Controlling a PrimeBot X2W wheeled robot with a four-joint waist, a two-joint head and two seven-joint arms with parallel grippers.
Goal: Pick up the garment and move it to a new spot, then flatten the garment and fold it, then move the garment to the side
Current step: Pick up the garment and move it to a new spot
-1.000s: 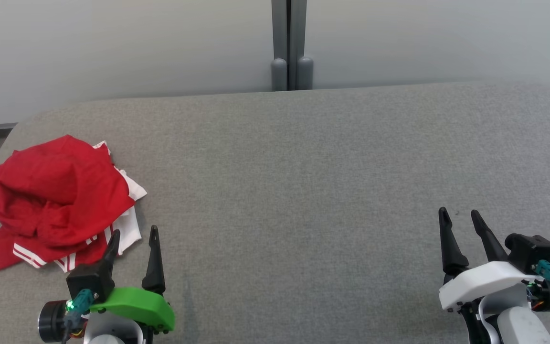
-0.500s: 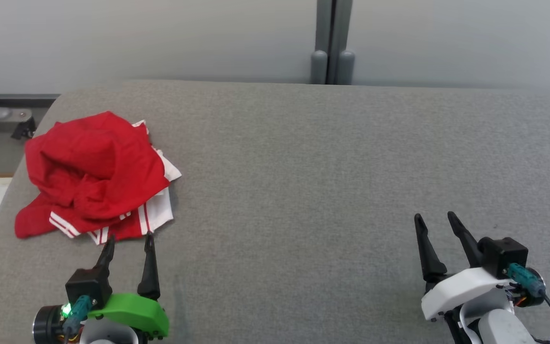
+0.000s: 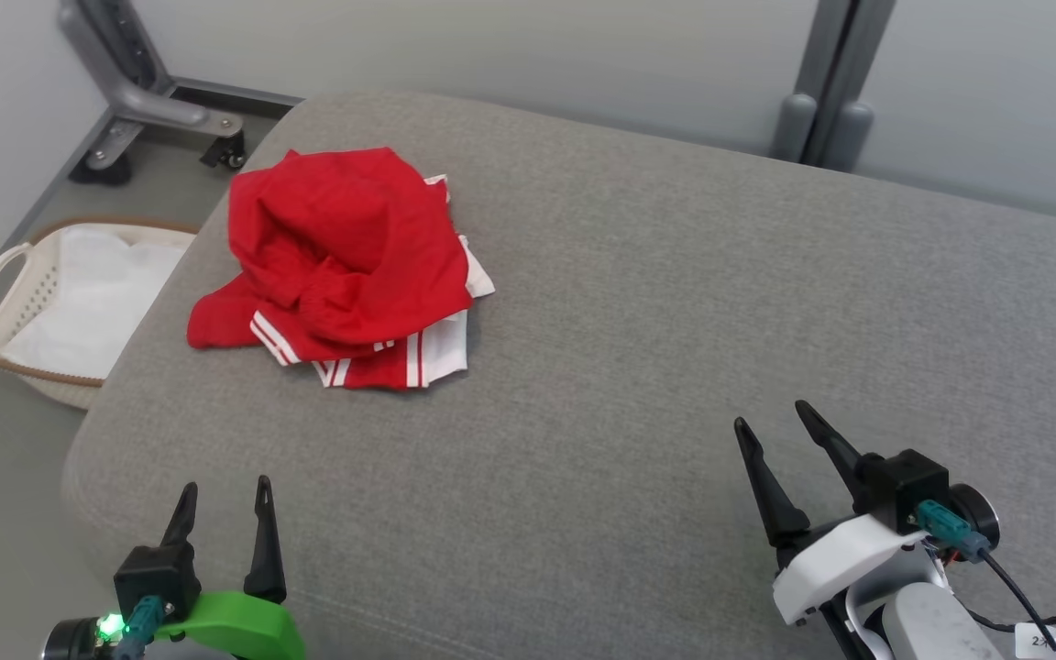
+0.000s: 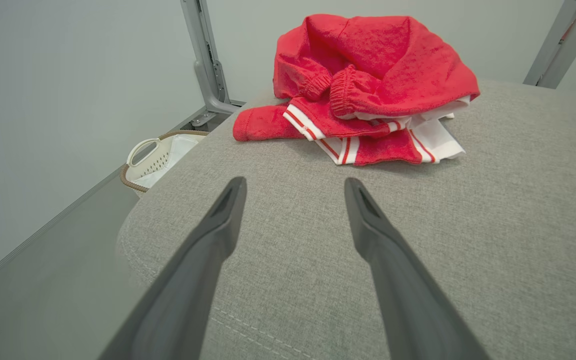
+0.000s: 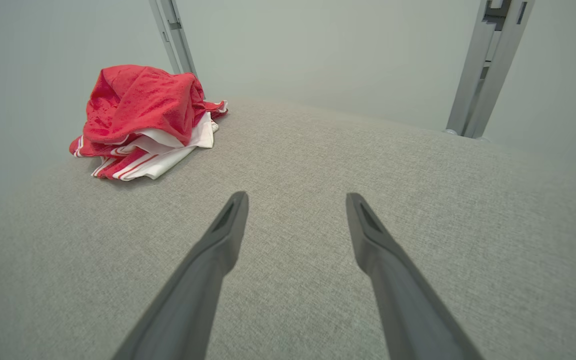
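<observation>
Lying crumpled, garment point(image 3: 345, 247) shows gathered cuffs point(image 4: 340, 92) in left wrist view; left pincer point(image 3: 226, 483), right pincer point(image 3: 771, 413) released

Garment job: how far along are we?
Done: nothing visible. The red-and-white garment lies crumpled in a heap near the far left corner of the grey surface. In hand: at most an approach; the left gripper and right gripper are both open, empty and apart from the garment, the left one nearer. Left: pick up, move, flatten, fold, set aside.
</observation>
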